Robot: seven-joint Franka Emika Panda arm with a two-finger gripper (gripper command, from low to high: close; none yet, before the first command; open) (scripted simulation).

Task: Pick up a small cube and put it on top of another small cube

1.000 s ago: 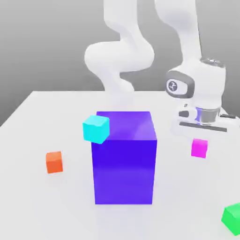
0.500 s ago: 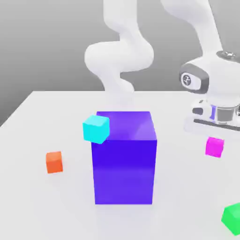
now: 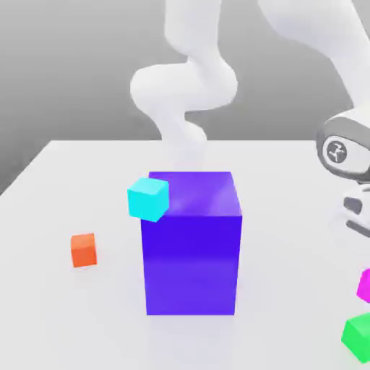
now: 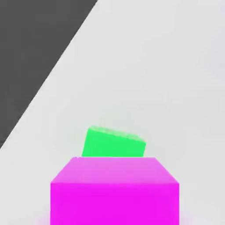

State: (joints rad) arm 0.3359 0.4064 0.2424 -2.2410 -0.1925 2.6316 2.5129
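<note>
Because it must land on the green cube (image 3: 358, 337), the fingers hold the magenta cube (image 4: 114, 203) aloft.

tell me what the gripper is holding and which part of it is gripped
The small plain magenta cube is held, up off the white table; which of its sides are gripped can't be told.

We've got a hot magenta-pink cube (image 4: 114, 202) and a bright green one (image 4: 113, 144), both plain, plus a plain orange cube (image 3: 84, 250) and a cyan cube (image 3: 148, 199). The big block (image 3: 191, 260) is solid purple-blue, a bit lighter on top. Our worktop (image 3: 87, 318) is plain off-white, and the arm (image 3: 184, 87)'s white with dark grey trim.
</note>
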